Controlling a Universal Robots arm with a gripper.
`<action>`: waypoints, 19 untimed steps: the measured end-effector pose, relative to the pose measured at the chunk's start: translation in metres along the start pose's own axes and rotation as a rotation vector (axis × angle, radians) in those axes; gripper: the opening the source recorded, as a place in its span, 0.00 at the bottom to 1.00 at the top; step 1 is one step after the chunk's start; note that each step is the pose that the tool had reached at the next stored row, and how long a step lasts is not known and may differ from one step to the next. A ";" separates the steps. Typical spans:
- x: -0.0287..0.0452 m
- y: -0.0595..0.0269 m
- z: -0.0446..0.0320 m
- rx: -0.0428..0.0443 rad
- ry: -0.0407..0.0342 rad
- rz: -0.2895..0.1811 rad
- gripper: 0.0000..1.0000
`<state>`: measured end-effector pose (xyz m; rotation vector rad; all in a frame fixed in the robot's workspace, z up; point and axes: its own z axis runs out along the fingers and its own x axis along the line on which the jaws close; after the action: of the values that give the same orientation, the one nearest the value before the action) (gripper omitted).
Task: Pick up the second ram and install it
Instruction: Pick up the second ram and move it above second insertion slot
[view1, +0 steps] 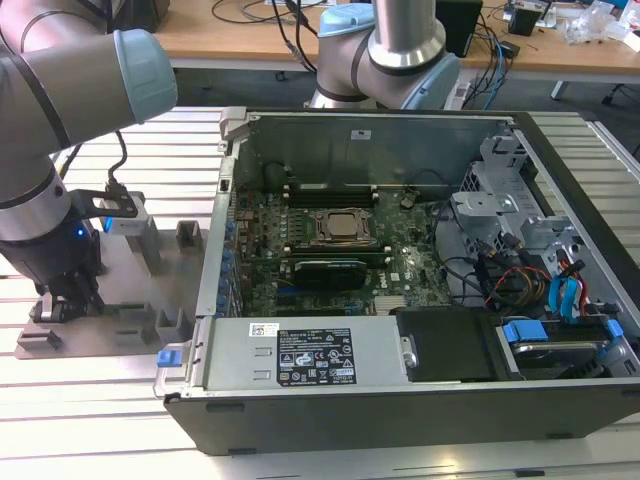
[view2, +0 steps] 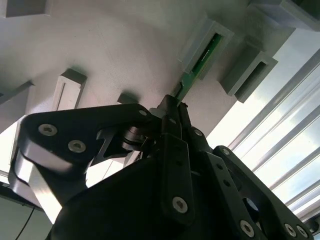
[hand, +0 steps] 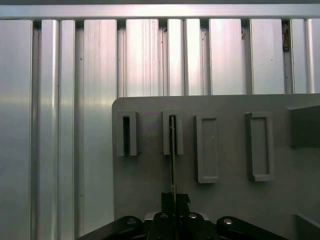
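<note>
Open computer case (view1: 212, 262) is sitting at the exterior view's right. The arm (view1: 60, 100) is bending down at that view's left over the grey fixture plate (view1: 125, 338). The gripper (view2: 172, 107) is clamping nearly closed on the near end of the second ram (view2: 201, 61). The stick is standing edge-on, its long axis running straight out from the fingers, with its far end sitting in a slotted fixture block (hand: 172, 131).
</note>
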<state>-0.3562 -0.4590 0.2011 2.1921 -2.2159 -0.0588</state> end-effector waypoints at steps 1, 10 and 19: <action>0.0000 0.0000 0.0000 0.0000 0.0000 0.000 0.13; -0.0002 0.0008 -0.0173 0.0000 0.0000 0.000 0.13; -0.0003 0.0015 -0.0333 0.0001 -0.0001 0.000 0.13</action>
<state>-0.3562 -0.4590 0.2344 2.1921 -2.2161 -0.0588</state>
